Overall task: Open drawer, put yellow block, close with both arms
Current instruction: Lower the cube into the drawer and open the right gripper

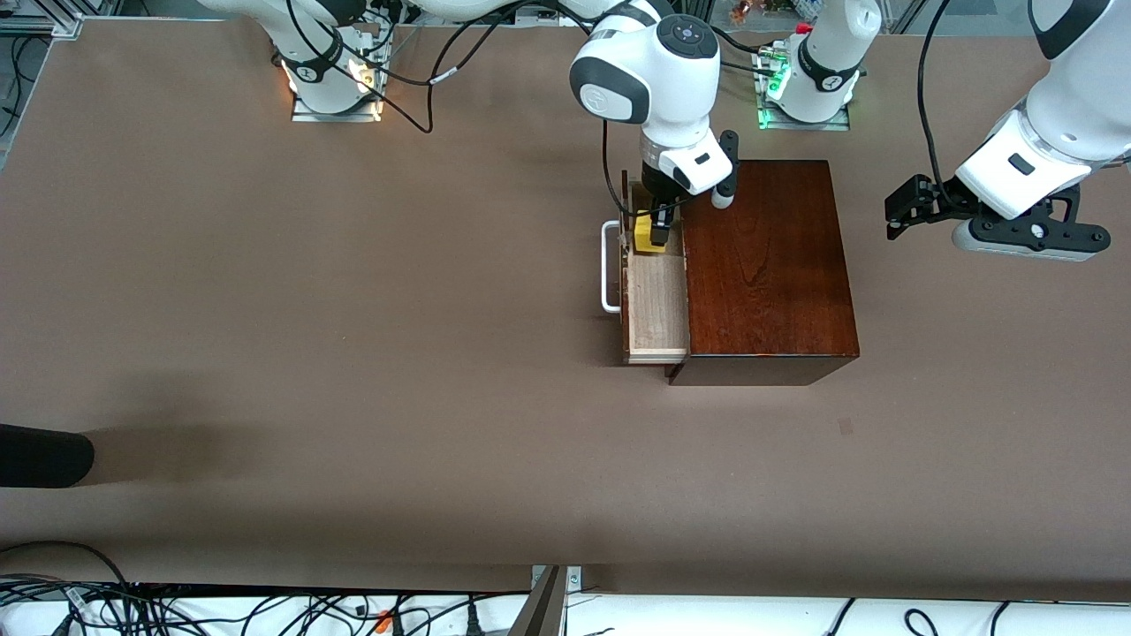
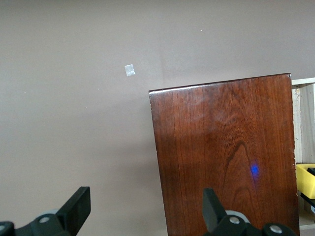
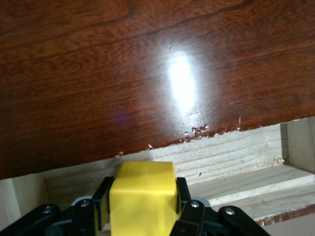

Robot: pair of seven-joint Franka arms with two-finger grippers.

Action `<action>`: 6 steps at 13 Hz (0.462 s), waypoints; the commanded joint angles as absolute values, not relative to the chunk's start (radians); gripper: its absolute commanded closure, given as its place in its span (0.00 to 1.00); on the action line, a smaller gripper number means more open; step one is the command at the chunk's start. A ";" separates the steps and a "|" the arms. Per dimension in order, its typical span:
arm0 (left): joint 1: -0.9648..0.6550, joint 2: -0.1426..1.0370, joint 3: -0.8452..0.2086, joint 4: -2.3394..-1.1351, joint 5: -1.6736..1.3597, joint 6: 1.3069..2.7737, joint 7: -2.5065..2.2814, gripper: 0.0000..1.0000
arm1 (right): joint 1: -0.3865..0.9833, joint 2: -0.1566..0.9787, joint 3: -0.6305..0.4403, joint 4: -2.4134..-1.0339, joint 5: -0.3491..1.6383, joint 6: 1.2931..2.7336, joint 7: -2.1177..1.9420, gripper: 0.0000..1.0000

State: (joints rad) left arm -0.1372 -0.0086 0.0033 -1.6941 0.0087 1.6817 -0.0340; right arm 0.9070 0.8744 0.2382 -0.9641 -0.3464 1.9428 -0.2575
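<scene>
Plainly small yellow block (image 3: 142,194), clean-edged cube.

Block (image 1: 652,235) was plain yellow; box (image 1: 767,265) glossy reddish-brown w/ wood grain; drawer (image 1: 656,305) pale wood, white handle (image 1: 609,267); table (image 1: 353,336) brown.
</scene>
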 commanded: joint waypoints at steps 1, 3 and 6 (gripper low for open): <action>-0.132 0.006 -0.005 -1.658 0.003 1.663 -0.017 0.00 | 0.920 0.890 0.226 -0.937 -0.364 1.927 -0.293 0.70; -0.132 0.006 -0.005 -1.658 0.003 1.663 -0.017 0.00 | 0.919 0.897 0.221 -0.945 -0.364 1.933 -0.302 0.71; -0.132 0.006 -0.005 -1.657 0.003 1.663 -0.018 0.00 | 0.919 0.907 0.221 -0.946 -0.364 1.934 -0.304 0.70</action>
